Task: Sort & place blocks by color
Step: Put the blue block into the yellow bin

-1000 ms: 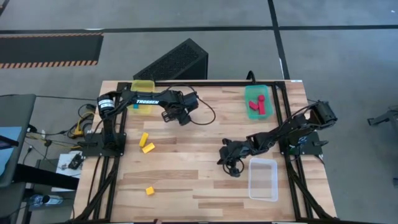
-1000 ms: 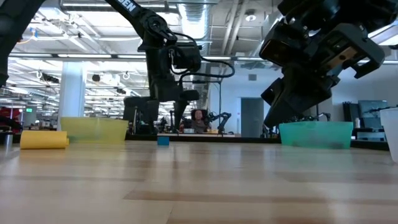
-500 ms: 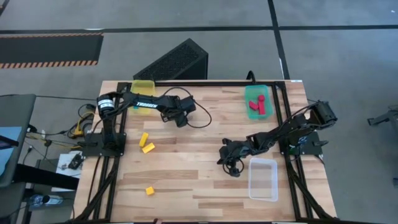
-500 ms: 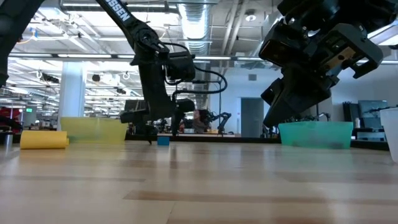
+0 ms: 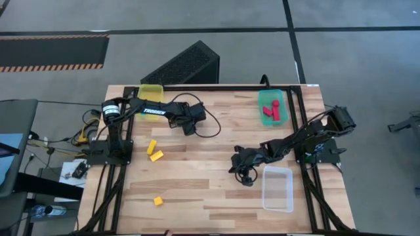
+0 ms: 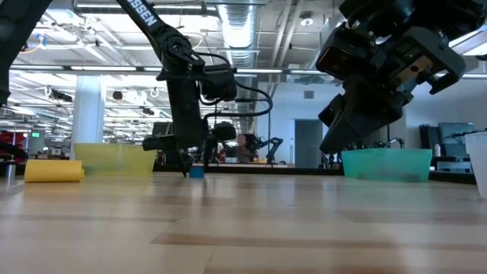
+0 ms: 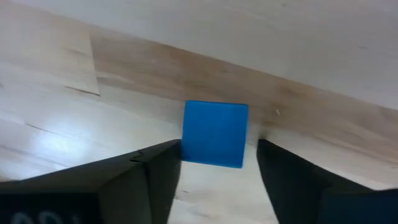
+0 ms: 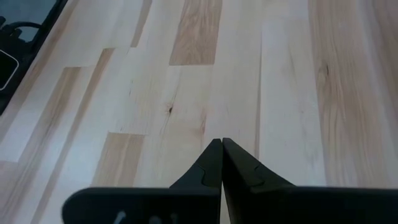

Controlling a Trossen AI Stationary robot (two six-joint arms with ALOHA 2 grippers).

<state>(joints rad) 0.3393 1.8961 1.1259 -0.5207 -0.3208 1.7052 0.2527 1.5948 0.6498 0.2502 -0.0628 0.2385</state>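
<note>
Blocks lay in three groups that I could count. Three yellow blocks sat loose on the table's (image 5: pixel 216 190) left half: two close together (image 5: pixel 152 146) (image 5: pixel 156 156) near my left arm's base, one (image 5: pixel 158 200) well apart toward the near edge. Red blocks (image 5: pixel 271 113) lay piled in the teal bin (image 5: pixel 284 98) at the far right; I counted perhaps four, since they overlapped. One blue cube (image 7: pixel 214 134) stood on the wood near the yellow bin (image 5: pixel 150 90), between the fingers (image 7: pixel 161 171) of my left gripper (image 7: pixel 217 163), which were apart on either side of it; whether they touched it I could not tell. My left arm reached out low from the far left corner, its wrist bent down to the table. My right gripper (image 8: pixel 221 155) hung just above bare wood beside the clear bin (image 5: pixel 278 189), fingers pressed together on nothing, that arm folded low from the right edge.
</note>
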